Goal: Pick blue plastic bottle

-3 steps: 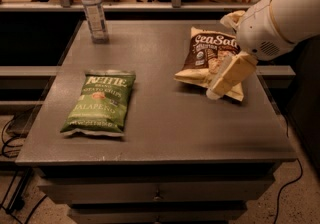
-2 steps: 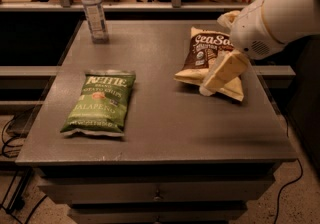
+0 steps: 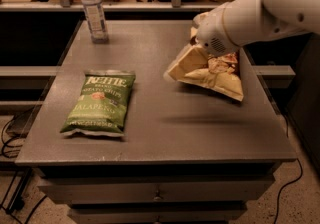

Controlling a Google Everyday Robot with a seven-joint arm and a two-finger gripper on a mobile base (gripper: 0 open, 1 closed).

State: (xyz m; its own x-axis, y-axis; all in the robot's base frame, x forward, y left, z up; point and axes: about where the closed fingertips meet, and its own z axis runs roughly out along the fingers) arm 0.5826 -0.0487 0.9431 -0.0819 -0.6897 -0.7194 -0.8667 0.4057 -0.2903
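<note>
Gripper (image 3: 184,64) over crinkled tan chip bag (image 3: 220,77), open or closed unclear; slim clear blue plastic bottle (image 3: 94,12) upright, well apart

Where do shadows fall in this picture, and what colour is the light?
Camera view: dim, yellowish light; a soft shadow band crosses the table below the gripper, which hangs at right by the brown chip bag; a thin shadow edges the green chip bag; the blue plastic bottle stands far left.
</note>
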